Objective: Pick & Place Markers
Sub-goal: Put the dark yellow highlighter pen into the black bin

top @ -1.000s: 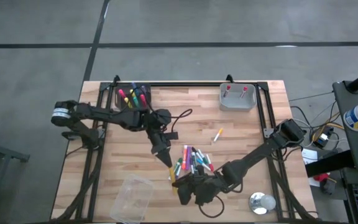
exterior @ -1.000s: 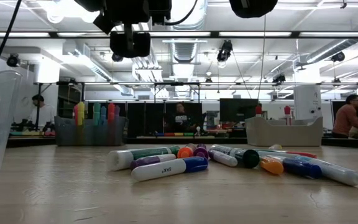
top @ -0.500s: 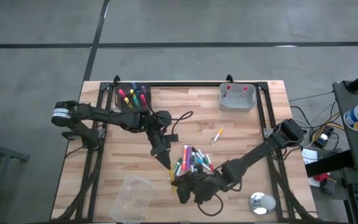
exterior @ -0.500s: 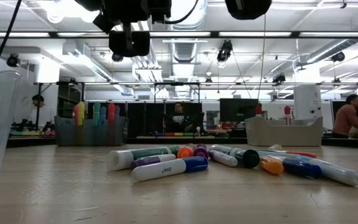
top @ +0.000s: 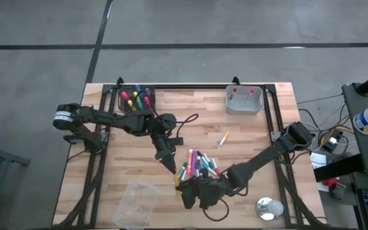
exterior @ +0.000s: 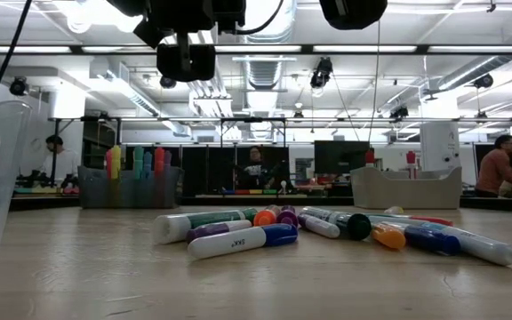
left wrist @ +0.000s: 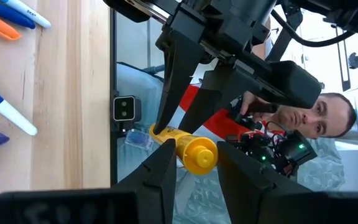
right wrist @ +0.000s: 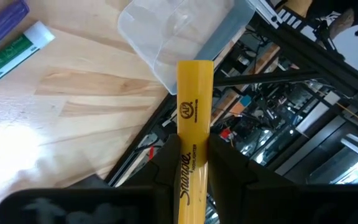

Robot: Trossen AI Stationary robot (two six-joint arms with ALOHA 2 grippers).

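Over the wooden slatted table (top: 248,137), my right gripper (top: 183,189) clamps one yellow capped marker pen (right wrist: 193,137), with my left gripper still part open around its end. Just beside them lies the mixed-colour pile of markers (top: 197,163).

Two arms. Two bins: a dark bin (top: 136,99) holding about six markers, a grey bin (top: 244,101) holding two. One lone marker (top: 223,138) below the grey bin. One clear container (top: 135,203).
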